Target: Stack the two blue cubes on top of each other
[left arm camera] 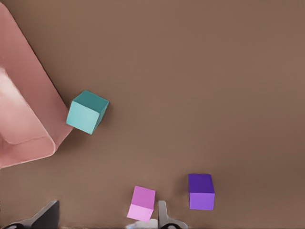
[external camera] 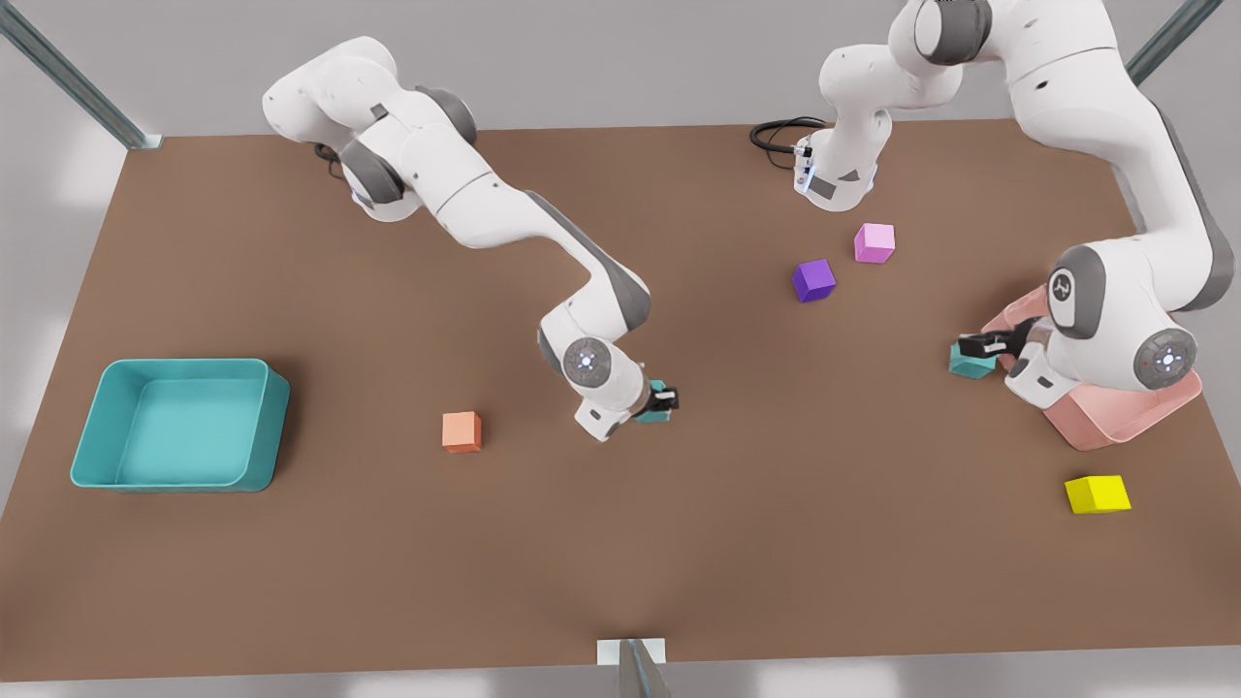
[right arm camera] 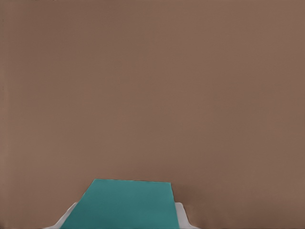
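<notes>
Since the right pincer (external camera: pixel 664 399) has one blue cube (right arm camera: pixel 121 205) clamped mid-surface (external camera: pixel 776 543), I'd guess carrying's next: over to the second blue cube (external camera: pixel 970 366) at 3 o'clock, by the pink bin (external camera: pixel 1115 427), where the left pincer (external camera: pixel 974 346) hangs wide.

Two small teal cubes, well apart
One cube (external camera: pixel 655 414) mid-table; other cube (external camera: pixel 969 364) toward the front view's right edge

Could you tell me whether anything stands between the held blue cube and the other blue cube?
Nothing lies on the table between the held cube in the right gripper and the other blue cube beside the pink bin, but in the front view the open left gripper overlaps that cube.
</notes>
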{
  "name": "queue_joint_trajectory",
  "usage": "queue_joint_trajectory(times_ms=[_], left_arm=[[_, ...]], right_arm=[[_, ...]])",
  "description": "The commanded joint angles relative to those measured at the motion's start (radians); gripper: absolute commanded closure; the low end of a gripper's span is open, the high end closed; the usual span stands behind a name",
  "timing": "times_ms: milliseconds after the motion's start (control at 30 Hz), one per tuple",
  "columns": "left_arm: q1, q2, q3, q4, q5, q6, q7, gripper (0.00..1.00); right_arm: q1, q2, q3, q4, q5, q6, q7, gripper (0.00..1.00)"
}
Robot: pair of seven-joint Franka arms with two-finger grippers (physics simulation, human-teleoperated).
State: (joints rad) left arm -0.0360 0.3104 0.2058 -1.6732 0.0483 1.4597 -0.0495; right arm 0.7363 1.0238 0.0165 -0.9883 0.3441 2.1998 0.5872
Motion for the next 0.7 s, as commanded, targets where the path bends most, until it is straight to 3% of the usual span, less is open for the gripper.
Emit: queue_joint_trajectory(times_ms=[0,67,133,167,200,367,467,533,567,600,667], left_arm=[[0.005,-0.005,0.018,-0.134,0.045,0.330,-0.614,0.00],[0.004,-0.022,0.041,-0.264,0.045,0.600,-1.016,0.00],[0.005,-0.036,0.081,-0.345,0.024,0.793,-1.141,0.00],[0.019,-0.033,0.096,-0.393,-0.056,0.884,-1.142,0.00],[0.021,-0.033,0.113,-0.427,-0.136,0.913,-1.142,0.00],[0.028,-0.028,0.135,-0.500,-0.341,1.067,-1.147,0.00],[0.042,-0.014,0.135,-0.522,-0.332,1.065,-1.063,0.00],[0.042,-0.014,0.135,-0.530,-0.288,1.064,-1.060,0.00],[0.042,-0.014,0.135,-0.539,-0.288,1.064,-1.060,0.00],[0.042,-0.007,0.135,-0.540,-0.288,1.064,-1.060,0.00],[0.041,-0.005,0.135,-0.548,-0.248,1.058,-1.058,0.00]], right_arm=[[0.011,0.058,0.026,0.066,-0.011,0.307,0.803,0.41],[0.011,0.107,0.028,0.112,-0.013,0.413,0.856,0.41],[0.029,0.130,0.049,0.154,-0.013,0.460,0.875,0.41],[0.031,0.142,0.049,0.155,-0.013,0.485,0.881,0.34],[0.032,0.139,0.049,0.175,-0.013,0.485,0.927,0.00],[0.035,0.139,0.049,0.166,-0.019,0.505,0.905,0.00],[-0.081,-0.033,0.051,0.160,-0.011,0.000,0.623,0.00],[-0.216,-0.161,0.030,0.155,-0.042,-0.498,0.225,0.00],[-0.271,-0.226,0.014,0.155,-0.205,-0.751,-0.016,0.00],[-0.308,-0.287,0.013,0.154,-0.327,-0.906,-0.144,0.00],[-0.363,-0.458,0.017,-0.053,-0.527,-0.965,-0.474,0.00]])
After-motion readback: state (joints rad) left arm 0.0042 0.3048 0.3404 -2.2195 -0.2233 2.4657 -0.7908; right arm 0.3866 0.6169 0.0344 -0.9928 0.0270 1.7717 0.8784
